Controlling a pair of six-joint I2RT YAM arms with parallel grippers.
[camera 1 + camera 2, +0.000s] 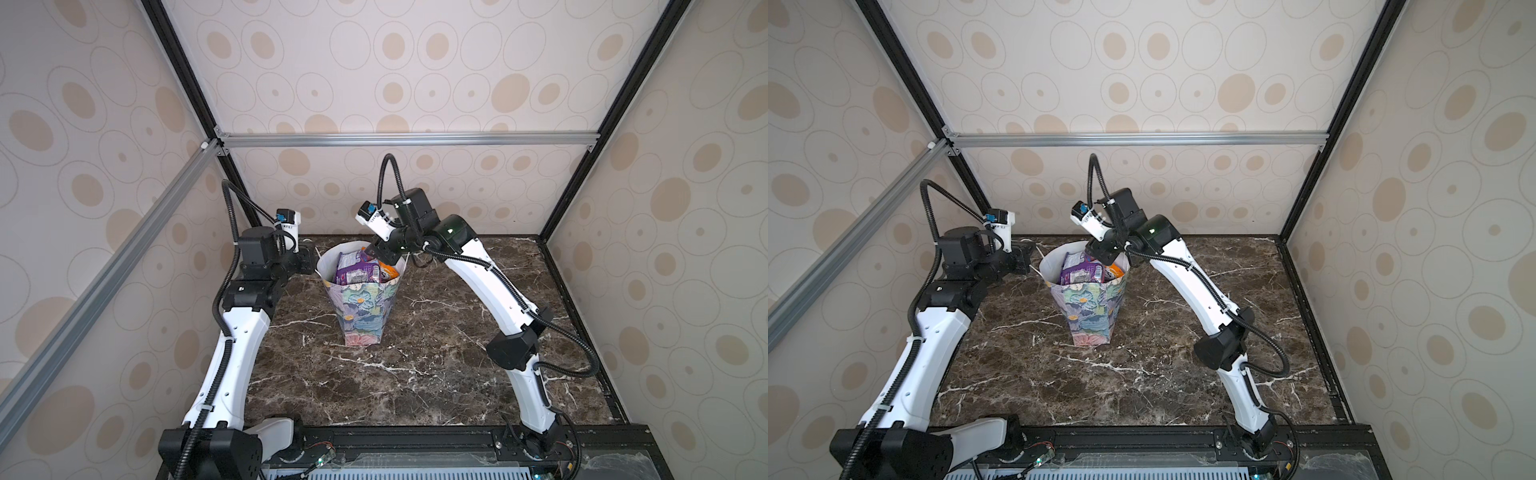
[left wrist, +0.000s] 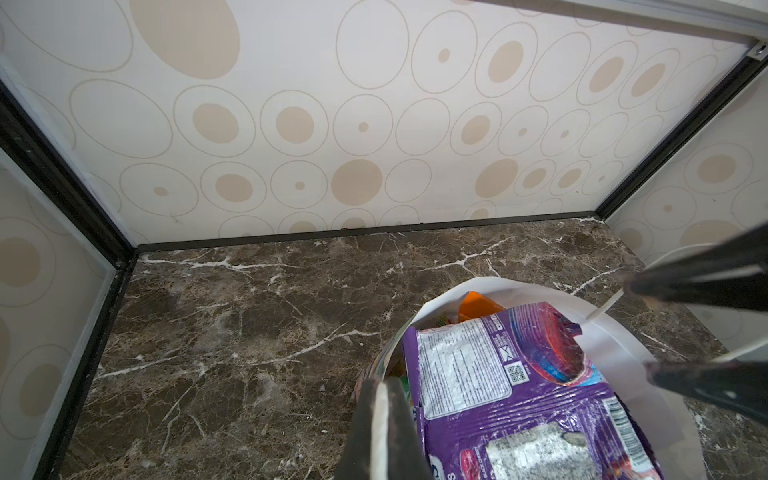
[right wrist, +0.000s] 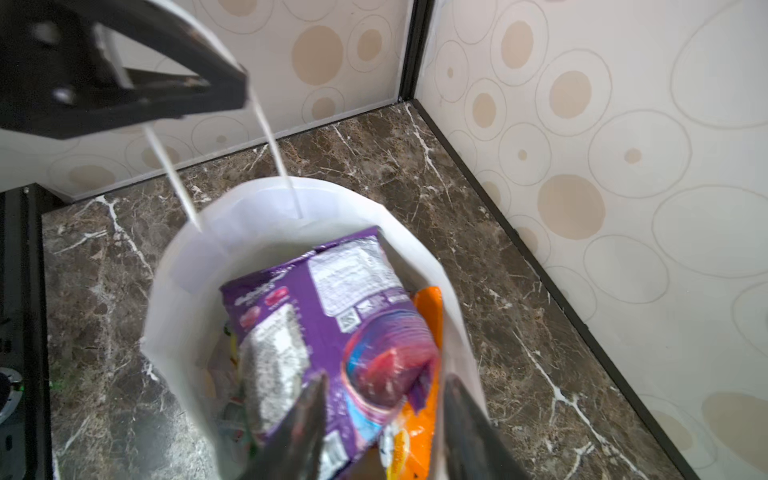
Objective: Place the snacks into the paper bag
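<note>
right gripper (image 3: 384, 419) jaws stand parted over purple packet (image 3: 332, 316) atop other snacks (image 3: 428, 328) inside paper bag (image 3: 187, 270). left gripper (image 3: 239, 89) pinches cord handle (image 3: 270, 137) taut. better lift right gripper straight up, clear of bag walls, left steadying.

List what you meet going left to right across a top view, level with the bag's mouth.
Left claw → paper bag's white inner wall → purple packet → orange packet → right forearm. Right claw omitted: it overlaps the packets.
</note>
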